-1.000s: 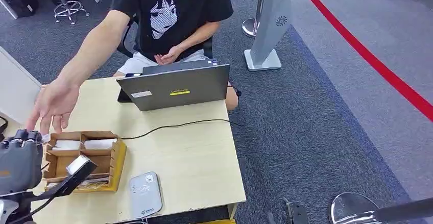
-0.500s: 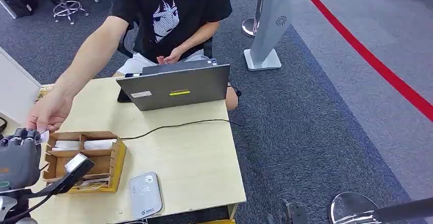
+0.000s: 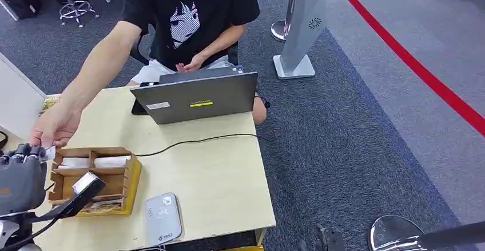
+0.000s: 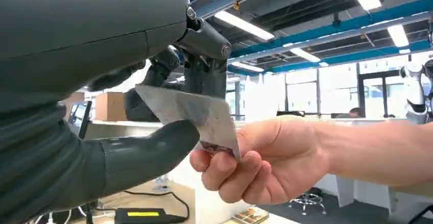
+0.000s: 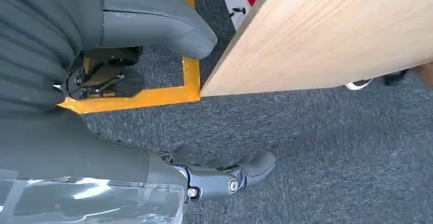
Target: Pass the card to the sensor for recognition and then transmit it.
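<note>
The card (image 4: 194, 114), a pale worn rectangle, is pinched between the thumb and fingers of my left hand (image 4: 102, 132). A person's hand (image 4: 255, 163) grips the card's free edge from the other side. From the head view, my left hand (image 3: 23, 176) is raised at the table's left edge, with the card (image 3: 50, 152) at its fingertips and the person's hand (image 3: 54, 128) reaching across to it. The grey sensor pad (image 3: 163, 216) lies flat near the table's front edge. My right hand (image 5: 92, 132) hangs beside the table's edge, fingers apart and holding nothing.
A wooden organizer box (image 3: 128, 185) with white cards stands between my left hand and the sensor. A grey laptop (image 3: 197, 96) sits at the far side of the table (image 3: 217, 171) before the seated person, and a black cable (image 3: 194, 141) crosses the tabletop. A grey stand (image 3: 300, 28) rises on the carpet.
The person's hand has come down from an open palm above the table and closed its fingers on the card in my left hand. My arms have barely moved.
</note>
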Controlling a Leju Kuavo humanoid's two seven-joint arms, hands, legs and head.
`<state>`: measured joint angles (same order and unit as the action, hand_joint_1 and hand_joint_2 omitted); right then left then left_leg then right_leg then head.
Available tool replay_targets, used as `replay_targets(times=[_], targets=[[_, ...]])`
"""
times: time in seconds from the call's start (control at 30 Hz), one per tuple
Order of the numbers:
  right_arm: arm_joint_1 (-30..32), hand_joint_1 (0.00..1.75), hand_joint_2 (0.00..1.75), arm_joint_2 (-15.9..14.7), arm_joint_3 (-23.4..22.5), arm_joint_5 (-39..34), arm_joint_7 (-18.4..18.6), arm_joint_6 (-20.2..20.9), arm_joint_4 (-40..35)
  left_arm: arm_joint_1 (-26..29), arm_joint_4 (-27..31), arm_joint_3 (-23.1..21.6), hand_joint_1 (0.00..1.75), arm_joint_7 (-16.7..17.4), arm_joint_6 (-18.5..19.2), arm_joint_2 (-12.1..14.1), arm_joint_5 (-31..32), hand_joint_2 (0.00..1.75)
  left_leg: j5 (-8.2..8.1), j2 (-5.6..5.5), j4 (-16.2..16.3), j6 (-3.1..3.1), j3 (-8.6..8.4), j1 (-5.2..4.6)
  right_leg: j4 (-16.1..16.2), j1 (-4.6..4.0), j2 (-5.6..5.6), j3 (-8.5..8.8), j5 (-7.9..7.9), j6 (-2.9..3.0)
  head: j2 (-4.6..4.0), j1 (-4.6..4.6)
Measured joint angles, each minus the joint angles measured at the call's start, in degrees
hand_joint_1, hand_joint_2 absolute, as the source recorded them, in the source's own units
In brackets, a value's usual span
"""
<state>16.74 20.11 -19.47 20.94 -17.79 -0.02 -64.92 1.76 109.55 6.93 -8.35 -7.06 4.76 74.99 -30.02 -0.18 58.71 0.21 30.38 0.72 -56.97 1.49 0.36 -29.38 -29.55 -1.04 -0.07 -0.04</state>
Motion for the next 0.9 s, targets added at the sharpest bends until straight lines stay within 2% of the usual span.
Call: replay_targets(times=[0.03, 0.1, 0.13, 0.17, 0.33, 0.4, 0.5, 0.57, 0.63, 0.7, 0.9], targets=[[0.0, 0.0, 1.75, 0.0, 0.0, 0.0, 0.0, -0.2, 0.0, 0.0, 0.0, 0.0, 0.0, -0.2, -0.3, 0.0, -0.2, 1.75, 0.0, 0.0, 0.0, 0.0, 0.0, 0.0, 0.0, 0.0, 0.0, 0.0, 0.0, 0.0, 0.0, 0.0], [0.1, 0.0, 1.75, 0.0, 0.0, 0.0, 0.2, -0.3, 0.0, 0.2, 0.2, 0.0, 0.0, -0.8, -1.2, -0.4, -1.6, 1.75, 0.0, -0.02, 0.0, 0.0, 0.01, 0.0, 0.0, 0.0, -0.02, 0.0, 0.0, 0.0, 0.0, 0.0], [0.4, 0.0, 1.75, 0.0, 0.2, 0.0, 0.6, -0.3, -0.5, 1.0, 2.6, 0.0, 0.0, -2.0, -2.2, -1.7, -3.3, 1.75, 0.0, -0.03, 0.0, 0.0, 0.03, -0.01, 0.0, 0.0, -0.02, 0.0, 0.0, 0.0, 0.0, 0.0], [0.8, 0.0, 1.75, 0.0, 0.2, -0.1, 1.0, -0.6, -1.3, 4.4, 9.1, -1.9, 0.0, -4.8, -3.2, -3.1, -4.0, 1.75, 0.0, -0.03, 0.0, 0.0, 0.03, -0.01, 0.0, 0.01, -0.04, 0.0, 0.0, -0.01, 0.0, 0.02], [0.9, 0.0, 1.75, 0.0, 0.2, -0.1, 1.2, -0.7, -1.8, 6.8, 13.8, -5.3, 0.0, -5.4, -4.0, -3.2, -3.3, 1.75, 0.0, -0.02, 0.0, 0.0, 0.03, 0.0, 0.0, 0.0, -0.03, -0.02, 0.0, -0.01, 0.0, 0.0], [0.9, 0.0, 1.75, 0.0, 0.2, -0.1, 1.2, -1.1, -1.8, 7.6, 15.4, -7.0, 0.0, -5.4, -1.9, -2.7, -4.8, 1.75, 0.0, -0.02, 0.0, 0.0, 0.02, 0.0, 0.0, 0.0, -0.03, -0.02, 0.0, -0.01, 0.0, 0.02], [0.6, 0.0, 1.75, 0.0, -1.1, 1.6, 0.4, 0.8, -1.8, 8.6, 16.0, -9.9, 0.0, -5.5, 4.8, 0.4, -6.7, 1.75, 0.0, -0.02, 0.0, 0.0, 0.01, 0.0, 0.0, 0.0, -0.03, -0.02, 0.0, 0.0, 0.0, 0.0], [-0.2, 0.0, 1.75, 0.0, -4.3, 6.3, -2.8, 5.3, -1.6, 9.9, 15.9, -12.2, 0.0, -4.1, 8.6, 4.1, -6.4, 1.75, 0.0, 0.05, 0.0, 0.0, 0.0, 0.01, 0.0, 0.0, 0.02, -0.05, 0.0, 0.0, 0.0, 0.0], [-1.3, 0.0, 1.75, 0.0, -8.6, 9.9, -5.1, 7.8, -0.9, 10.6, 15.5, -14.3, 0.0, -2.8, 9.7, 7.2, -6.1, 1.75, 0.01, 0.01, 0.0, 0.0, 0.01, 0.0, 0.0, 0.0, -0.02, -0.03, 0.0, 0.0, 0.0, -0.02], [-1.7, 0.0, 1.75, 0.0, -11.5, 10.4, -5.7, 8.4, -0.6, 11.3, 15.1, -15.6, 0.0, -2.4, 10.0, 9.2, -6.1, 1.75, 0.01, -0.06, 0.0, 0.0, 0.05, 0.01, 0.0, 0.0, -0.1, -0.01, -0.01, 0.0, 0.0, 0.02], [-2.0, 0.0, 1.75, 0.0, -15.1, 10.9, -5.9, 8.8, 0.5, 11.6, 14.4, -17.3, 0.0, -1.7, 10.8, 12.6, -6.1, 1.75, 0.0, -0.05, 0.0, 0.0, 0.08, -0.01, 0.0, 0.01, -0.08, -0.02, -0.01, 0.0, 0.0, 0.0]])
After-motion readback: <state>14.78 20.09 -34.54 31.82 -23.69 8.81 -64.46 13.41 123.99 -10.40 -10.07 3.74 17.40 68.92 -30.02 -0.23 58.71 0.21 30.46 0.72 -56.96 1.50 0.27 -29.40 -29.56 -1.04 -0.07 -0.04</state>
